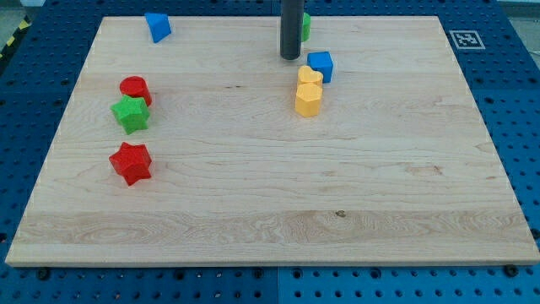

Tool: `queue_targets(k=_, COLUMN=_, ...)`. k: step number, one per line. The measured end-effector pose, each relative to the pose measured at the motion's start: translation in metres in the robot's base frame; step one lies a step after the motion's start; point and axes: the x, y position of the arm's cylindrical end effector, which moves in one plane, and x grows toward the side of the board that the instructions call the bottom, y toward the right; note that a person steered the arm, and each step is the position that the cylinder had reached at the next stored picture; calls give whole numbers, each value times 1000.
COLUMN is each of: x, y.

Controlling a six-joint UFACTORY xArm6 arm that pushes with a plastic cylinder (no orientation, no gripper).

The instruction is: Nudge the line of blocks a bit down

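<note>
While two yellow blocks, yellow heart above yellow hexagon, touch near counter top centre, blue cube adjoins right; my tip just upper-left. No claw fitted. Green block partly hidden behind rod. Wood-grain counter.

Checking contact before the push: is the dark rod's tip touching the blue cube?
No, my tip stands apart, left of the blue cube.

No words or numbers can be read. A black-and-white square code tag sits on the blue surface, just beyond the worktop's 1 o'clock corner.
</note>
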Motion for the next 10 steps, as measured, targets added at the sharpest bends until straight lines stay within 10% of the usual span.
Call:
queue_targets(k=4, x=33, y=-78)
queue_targets(k=7, x=-8, y=8)
queue_targets(k=10, x=47, y=26)
